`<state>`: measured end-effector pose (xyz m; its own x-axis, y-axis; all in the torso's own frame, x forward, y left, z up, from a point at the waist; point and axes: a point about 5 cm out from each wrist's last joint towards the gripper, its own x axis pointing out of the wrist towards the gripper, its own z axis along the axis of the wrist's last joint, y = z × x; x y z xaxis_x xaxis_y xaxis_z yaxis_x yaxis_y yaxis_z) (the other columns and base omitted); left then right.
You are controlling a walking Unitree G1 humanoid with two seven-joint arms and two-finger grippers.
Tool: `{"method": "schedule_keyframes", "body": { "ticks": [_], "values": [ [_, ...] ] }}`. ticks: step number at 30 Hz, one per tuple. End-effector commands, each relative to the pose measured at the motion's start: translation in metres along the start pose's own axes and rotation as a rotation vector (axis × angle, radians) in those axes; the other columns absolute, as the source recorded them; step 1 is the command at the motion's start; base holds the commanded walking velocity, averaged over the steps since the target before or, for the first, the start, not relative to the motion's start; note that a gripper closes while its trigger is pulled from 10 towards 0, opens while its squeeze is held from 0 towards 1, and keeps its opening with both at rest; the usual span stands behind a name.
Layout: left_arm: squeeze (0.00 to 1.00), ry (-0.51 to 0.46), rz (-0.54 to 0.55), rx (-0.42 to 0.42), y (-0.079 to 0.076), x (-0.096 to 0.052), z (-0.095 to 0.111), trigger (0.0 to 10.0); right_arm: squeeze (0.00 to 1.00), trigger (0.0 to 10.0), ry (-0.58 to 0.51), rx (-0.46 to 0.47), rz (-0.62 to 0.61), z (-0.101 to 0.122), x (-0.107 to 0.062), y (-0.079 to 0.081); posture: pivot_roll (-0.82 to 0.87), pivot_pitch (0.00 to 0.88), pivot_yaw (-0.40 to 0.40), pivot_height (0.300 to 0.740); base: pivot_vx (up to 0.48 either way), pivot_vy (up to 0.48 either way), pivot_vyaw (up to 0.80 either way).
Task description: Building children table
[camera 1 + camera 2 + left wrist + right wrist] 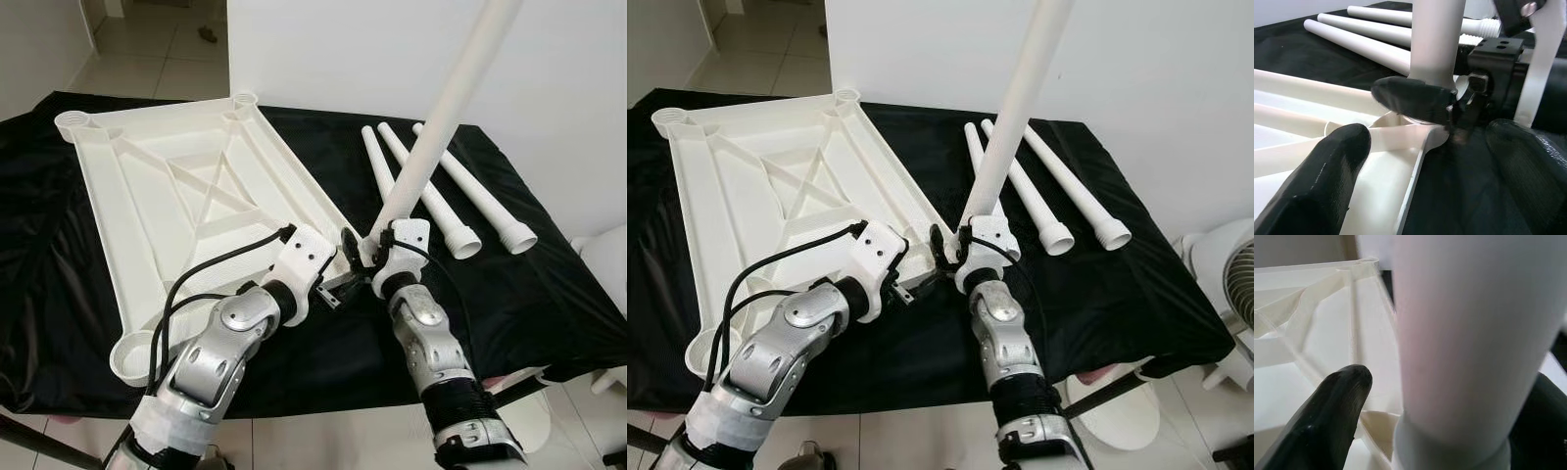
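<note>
A black cloth (509, 294) covers the table, with the white tabletop (147, 206) lying underside-up at left. Three spare legs (446, 191) lie far right. The right gripper (361, 253), arm angled up from near, has its open fingers around an upright leg (431, 147) at the tabletop's near-right corner. The left gripper (338, 289) reaches in beside it, fingers (1327, 181) spread.

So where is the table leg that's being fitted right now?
The leg stands tilted between the right tool's open fingers, its lower end at the near right corner socket of the upturned tabletop, left of three spare legs lying on the black cloth.
</note>
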<state>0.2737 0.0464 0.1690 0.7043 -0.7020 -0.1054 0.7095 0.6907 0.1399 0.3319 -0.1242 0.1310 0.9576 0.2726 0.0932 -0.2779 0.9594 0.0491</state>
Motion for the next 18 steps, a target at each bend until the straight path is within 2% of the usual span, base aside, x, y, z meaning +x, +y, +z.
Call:
{"method": "schedule_keyframes", "body": {
  "ticks": [1, 4, 5, 11, 18],
  "values": [
    [0.00, 0.003, -0.006, 0.019, -0.001, 0.002, -0.001, 10.0, 1.00, 10.0, -0.011, -0.013, 0.044, 0.004, 0.000, -0.009, 0.07, 0.000, -0.096, 0.740, 0.000, 0.000, 0.00],
    [0.00, 0.005, -0.006, 0.021, -0.001, 0.001, -0.002, 10.0, 1.00, 10.0, -0.008, -0.050, 0.083, 0.006, -0.001, -0.017, 0.07, 0.000, -0.097, 0.740, 0.000, 0.000, 0.00],
    [0.00, 0.007, -0.004, 0.024, -0.001, 0.001, -0.003, 10.0, 0.00, 10.0, 0.004, -0.065, 0.128, 0.006, -0.002, -0.020, 0.07, 0.000, -0.097, 0.740, 0.000, 0.000, 0.00],
    [0.00, 0.010, -0.007, 0.026, -0.001, 0.000, -0.003, 10.0, 0.00, 10.0, 0.022, -0.143, 0.304, 0.007, -0.003, -0.033, 0.07, 0.000, -0.092, 0.740, 0.000, 0.000, 0.00],
    [0.00, 0.007, -0.011, 0.027, -0.001, 0.000, -0.001, 10.0, 0.00, 9.6, 0.051, -0.148, 0.395, 0.005, -0.001, -0.037, 0.08, 0.000, -0.089, 0.740, 0.000, 0.000, 0.00]
  ]
}}
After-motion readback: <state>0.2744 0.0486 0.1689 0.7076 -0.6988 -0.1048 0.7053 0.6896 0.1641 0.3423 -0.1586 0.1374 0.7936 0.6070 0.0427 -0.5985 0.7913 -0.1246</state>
